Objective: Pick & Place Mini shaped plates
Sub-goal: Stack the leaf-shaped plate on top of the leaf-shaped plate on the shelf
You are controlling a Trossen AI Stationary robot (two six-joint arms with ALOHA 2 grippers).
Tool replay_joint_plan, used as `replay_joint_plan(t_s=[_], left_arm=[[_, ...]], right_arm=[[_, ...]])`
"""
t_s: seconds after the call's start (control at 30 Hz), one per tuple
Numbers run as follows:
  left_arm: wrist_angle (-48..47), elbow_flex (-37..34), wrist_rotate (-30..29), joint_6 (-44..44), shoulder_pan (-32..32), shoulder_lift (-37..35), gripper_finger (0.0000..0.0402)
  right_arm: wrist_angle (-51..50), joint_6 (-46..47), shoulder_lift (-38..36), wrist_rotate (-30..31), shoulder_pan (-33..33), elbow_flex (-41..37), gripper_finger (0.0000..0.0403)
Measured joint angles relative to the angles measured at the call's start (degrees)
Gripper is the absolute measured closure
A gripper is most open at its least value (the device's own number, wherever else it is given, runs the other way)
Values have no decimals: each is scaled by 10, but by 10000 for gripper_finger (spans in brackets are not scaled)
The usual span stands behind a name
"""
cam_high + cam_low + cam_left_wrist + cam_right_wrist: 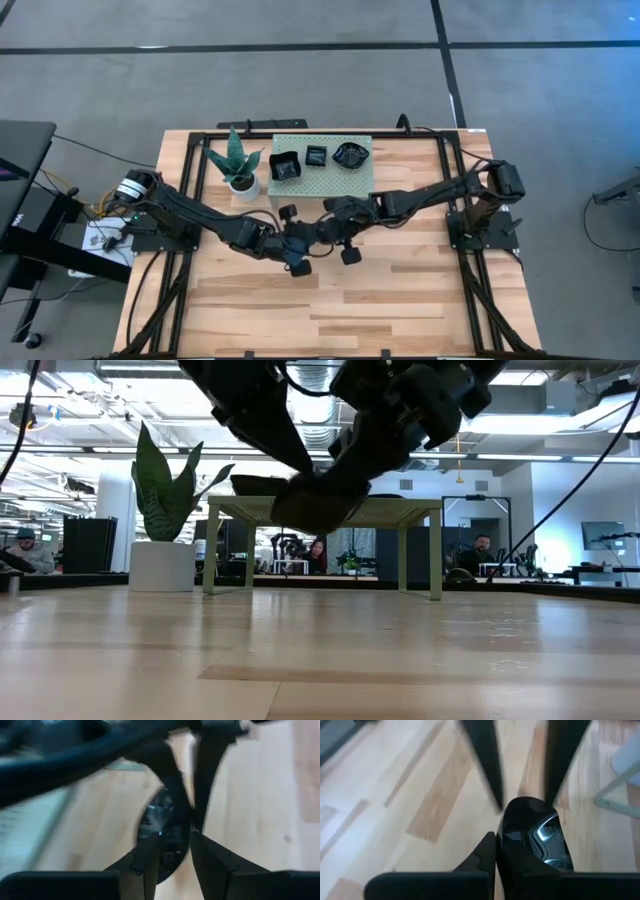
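Gripped at its rim, one mini plate (532, 837) is hanging over the tabletop's middle, the right gripper (497, 851) pinching it while the left gripper (174, 851) is spreading open. Releasing fully before the right pulls away should avoid tugging.

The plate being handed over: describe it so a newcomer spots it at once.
Find the pale green stand at the table's back edge. In front of it both arms meet above the wood; the right claw pinches a glossy black plate, the only one off the stand.
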Motion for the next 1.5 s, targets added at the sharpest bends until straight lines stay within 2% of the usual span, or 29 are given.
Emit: replay_joint_plan(t_s=[0.1, 0.3, 0.43, 0.53, 0.7, 0.77, 0.93, 1.0, 1.13, 1.2, 1.3, 1.37, 1.5], left_arm=[[0, 0, -44, 0, -1, -12, 289], [-1, 0, -45, -19, -2, -26, 289], [-4, 0, -45, -22, -5, -26, 289], [-5, 0, -45, -22, -5, -26, 289], [-11, 0, -45, -24, -5, -30, 289], [-10, 0, -45, -25, -5, -31, 289], [-10, 0, -45, -25, -5, -31, 289], [-10, 0, -45, -25, -5, -31, 289], [-9, 0, -44, -25, -5, -31, 289], [-9, 0, -45, -25, -5, -31, 289], [-9, 0, -44, -25, -5, -31, 289], [-9, 0, -44, -25, -5, -31, 289], [-9, 0, -44, -25, -5, -31, 289]], right_arm=[[-22, 13, 0, 0, -7, -1, 402], [-34, 16, 0, 0, -12, 2, 402], [-80, 34, -11, 8, -6, 34, 403], [-144, 20, -29, 60, 9, 61, 403], [-299, 20, -80, 197, 36, 106, 403], [-331, 32, -107, 234, 43, 111, 403], [-340, 38, -175, 245, 48, 111, 403], [-341, 28, -195, 274, 44, 111, 403], [-341, -55, -213, 330, 15, 111, 403], [-347, -137, -212, 301, -8, 111, 403], [-344, -254, -210, 212, -55, 99, 403], [-313, -267, -207, 174, -93, 87, 403], [-287, -279, -200, 138, -170, 75, 403]])
